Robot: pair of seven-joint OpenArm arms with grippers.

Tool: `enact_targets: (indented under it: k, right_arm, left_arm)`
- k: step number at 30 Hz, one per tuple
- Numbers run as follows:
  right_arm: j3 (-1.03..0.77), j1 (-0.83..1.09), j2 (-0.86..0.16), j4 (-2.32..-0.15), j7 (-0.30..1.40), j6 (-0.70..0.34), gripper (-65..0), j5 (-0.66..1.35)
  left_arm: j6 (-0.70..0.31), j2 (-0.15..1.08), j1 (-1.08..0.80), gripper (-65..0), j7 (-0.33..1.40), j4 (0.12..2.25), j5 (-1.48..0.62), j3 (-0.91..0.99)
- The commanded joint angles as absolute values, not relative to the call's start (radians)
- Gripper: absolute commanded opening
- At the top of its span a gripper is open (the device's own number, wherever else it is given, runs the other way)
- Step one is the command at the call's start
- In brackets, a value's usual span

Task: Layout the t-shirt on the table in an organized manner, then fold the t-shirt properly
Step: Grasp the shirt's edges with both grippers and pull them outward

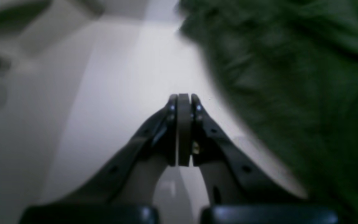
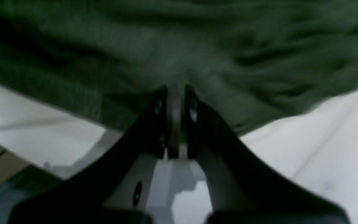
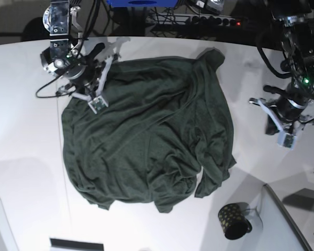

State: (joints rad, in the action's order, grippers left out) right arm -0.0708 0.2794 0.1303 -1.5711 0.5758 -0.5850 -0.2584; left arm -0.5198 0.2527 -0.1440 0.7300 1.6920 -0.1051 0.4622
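The left gripper (image 1: 184, 99) is seen clenched on nothing, over bare table (image 1: 120, 93) just beside the t-shirt (image 1: 291, 77). The right gripper (image 2: 176, 90) is clenched at the rumpled cloth's far left edge; whether fabric is pinched cannot be told. A mug (image 3: 234, 221) stands near the shirt's near right corner.

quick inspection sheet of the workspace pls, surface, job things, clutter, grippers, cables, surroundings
surface: white table, mostly bare around the cloth
job's things: dark green t-shirt lying rumpled and creased, not laid out flat
clutter: dark gold-dotted mug near the front edge; grey panel beside it
grippers: left gripper shut over bare table, beside the shirt; right gripper shut at the shirt's edge, grip on fabric unclear
cables: black cables on both arms; more behind the table
surroundings: power strip behind the far edge
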Motion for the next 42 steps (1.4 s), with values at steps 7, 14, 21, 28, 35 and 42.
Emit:
enact_targets:
  k: [7, 14, 21, 28, 35, 42]
  right_arm:
    - [-0.283, 0.254, 0.094, -1.514, 0.558, -0.579, -62.9, -0.254]
    - [-0.432, 0.160, -0.035, -1.408, 0.555, -0.579, -63.0, -0.254]
    - [-0.455, -0.073, -0.194, -1.109, 0.518, -0.579, -63.0, -0.254]
    - [-0.446, -0.377, -0.346, -0.682, 0.375, -0.493, -62.9, -0.255]
    - [-0.409, -0.487, -0.392, -0.633, 0.283, -0.427, -63.3, -0.252]
    - [-0.400, -0.108, -0.139, -1.389, 0.536, -0.584, -63.3, -0.251]
  left_arm:
    - [-0.518, 0.278, -0.136, -65.0, 0.708, 1.632, -0.111, 0.579]
    - [-0.518, 0.318, -0.162, -65.0, 0.708, 1.616, -0.107, 0.581]
    - [-0.518, 0.318, -0.177, -65.0, 0.708, 1.620, -0.107, 0.556]
    - [-0.518, 0.332, -0.223, -65.0, 0.708, 1.659, -0.105, 0.463]
    - [-0.512, 0.331, -0.231, -65.0, 0.708, 1.748, -0.105, 0.352]
    - [-0.440, 0.295, -0.019, -65.0, 0.708, 1.650, -0.053, 0.186]
